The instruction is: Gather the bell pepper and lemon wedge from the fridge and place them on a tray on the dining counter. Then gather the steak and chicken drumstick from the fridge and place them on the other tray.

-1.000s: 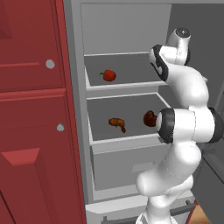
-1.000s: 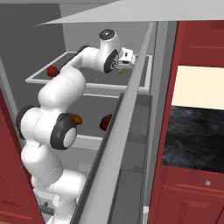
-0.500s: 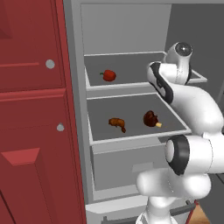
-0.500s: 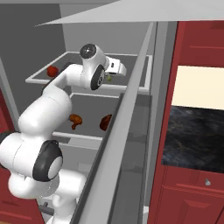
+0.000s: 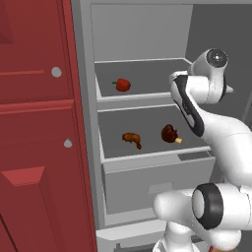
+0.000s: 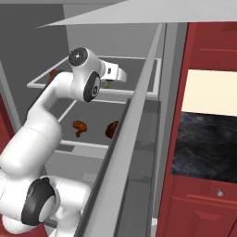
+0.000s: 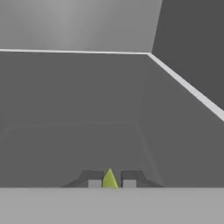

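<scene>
Over the upper fridge shelf (image 5: 147,98), claw (image 7: 111,183) pinches lemon wedge (image 7: 109,179)

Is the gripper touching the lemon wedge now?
Touching. In the hand view the yellow-green lemon wedge sits pinched between the two finger tips of the gripper, with a narrow gap showing on the right side.

Lemon wedge (image 7: 109,180) (mostly hidden) between fingertips (image 7: 129,180)

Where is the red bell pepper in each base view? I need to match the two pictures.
Left base view: the red bell pepper lies on the upper fridge shelf, left of centre, left of the arm.
Right base view: it peeks out at the far left of that shelf, behind the arm.
Shared landmark: the brown chicken drumstick on the shelf below.
</scene>
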